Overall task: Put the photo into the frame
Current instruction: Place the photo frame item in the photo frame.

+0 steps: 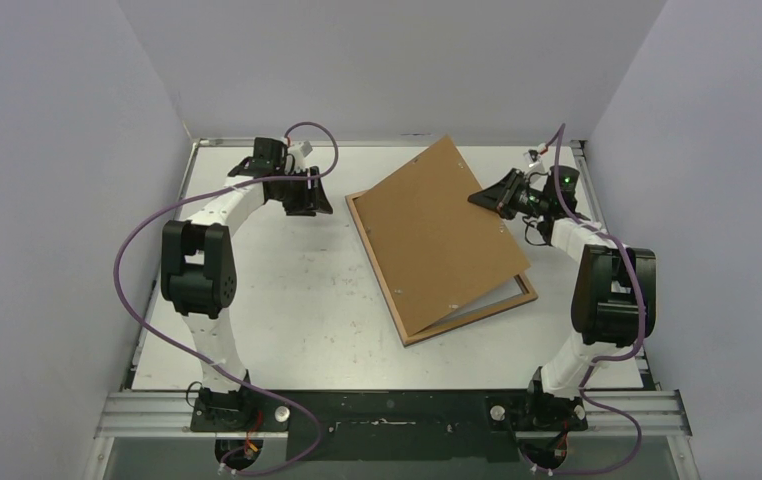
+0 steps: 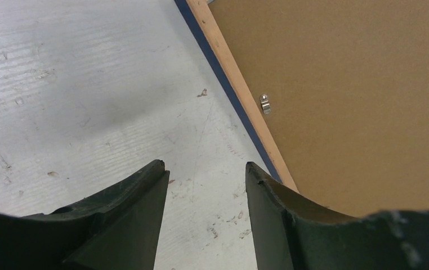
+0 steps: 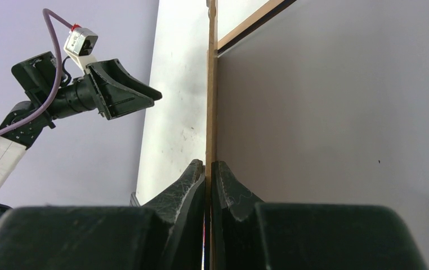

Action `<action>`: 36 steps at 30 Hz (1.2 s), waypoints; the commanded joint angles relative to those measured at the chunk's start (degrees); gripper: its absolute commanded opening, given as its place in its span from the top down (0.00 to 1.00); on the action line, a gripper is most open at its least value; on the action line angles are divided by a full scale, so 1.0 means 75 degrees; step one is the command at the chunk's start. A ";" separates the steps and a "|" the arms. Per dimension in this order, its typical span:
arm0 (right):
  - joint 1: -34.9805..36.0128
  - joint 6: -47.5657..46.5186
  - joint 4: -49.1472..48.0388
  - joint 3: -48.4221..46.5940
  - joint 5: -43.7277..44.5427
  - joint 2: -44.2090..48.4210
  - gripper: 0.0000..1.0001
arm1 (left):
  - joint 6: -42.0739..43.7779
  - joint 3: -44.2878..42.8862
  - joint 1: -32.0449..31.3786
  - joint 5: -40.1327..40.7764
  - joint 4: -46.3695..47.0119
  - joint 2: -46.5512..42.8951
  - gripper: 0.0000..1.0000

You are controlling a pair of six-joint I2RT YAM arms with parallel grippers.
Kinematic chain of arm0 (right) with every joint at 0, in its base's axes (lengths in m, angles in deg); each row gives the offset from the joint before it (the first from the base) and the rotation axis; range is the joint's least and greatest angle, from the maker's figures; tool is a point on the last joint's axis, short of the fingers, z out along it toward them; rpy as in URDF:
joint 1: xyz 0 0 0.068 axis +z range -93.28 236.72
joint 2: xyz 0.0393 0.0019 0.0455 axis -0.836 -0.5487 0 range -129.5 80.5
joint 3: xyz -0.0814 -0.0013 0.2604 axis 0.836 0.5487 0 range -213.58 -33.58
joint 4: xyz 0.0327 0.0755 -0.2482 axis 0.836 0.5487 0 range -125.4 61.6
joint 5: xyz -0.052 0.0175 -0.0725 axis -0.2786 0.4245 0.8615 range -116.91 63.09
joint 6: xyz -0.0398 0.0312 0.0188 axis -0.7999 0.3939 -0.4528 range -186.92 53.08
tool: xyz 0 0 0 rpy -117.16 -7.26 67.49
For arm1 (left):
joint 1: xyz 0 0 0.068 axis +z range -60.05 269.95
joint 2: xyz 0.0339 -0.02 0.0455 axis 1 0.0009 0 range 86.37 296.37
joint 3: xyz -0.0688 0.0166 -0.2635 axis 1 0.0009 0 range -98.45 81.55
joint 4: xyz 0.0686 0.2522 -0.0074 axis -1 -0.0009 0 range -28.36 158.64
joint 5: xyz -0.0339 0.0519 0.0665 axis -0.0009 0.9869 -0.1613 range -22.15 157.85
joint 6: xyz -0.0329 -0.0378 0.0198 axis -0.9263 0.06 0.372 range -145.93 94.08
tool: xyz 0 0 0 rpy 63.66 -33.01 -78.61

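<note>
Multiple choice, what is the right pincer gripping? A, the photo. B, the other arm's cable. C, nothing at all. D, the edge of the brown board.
D: the right pincer is shut on the thin edge of the board, which tilts up off the frame.

Frame (image 1: 497, 304) mostly under backing board (image 1: 442, 235)

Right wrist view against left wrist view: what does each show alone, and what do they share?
Right wrist only: the right gripper, jaws shut on the backing board's thin edge. Left wrist only: a metal clip and the frame's navy edge. Both: the left gripper, the board, the frame's wooden rail, the white table.
</note>
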 commanded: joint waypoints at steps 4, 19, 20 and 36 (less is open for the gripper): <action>0.0008 -0.0127 -0.0971 0.0125 -0.0020 0.0104 0.95 | 0.0084 0.0063 -0.0002 -0.0115 0.0323 -0.0453 0.49; -0.0011 0.0520 -0.2566 0.0475 -0.0158 0.0059 0.95 | 0.0059 0.0147 -0.0092 -0.0165 0.0323 -0.0484 0.50; -0.0012 0.0570 -0.2688 0.0475 -0.0181 0.0028 0.95 | 0.0068 0.0149 -0.0092 -0.0170 0.0324 -0.0475 0.50; 0.0063 0.0325 -0.2390 0.0874 0.0195 -0.0021 0.88 | 0.0100 0.0376 -0.0179 -0.0159 0.0376 -0.0482 0.50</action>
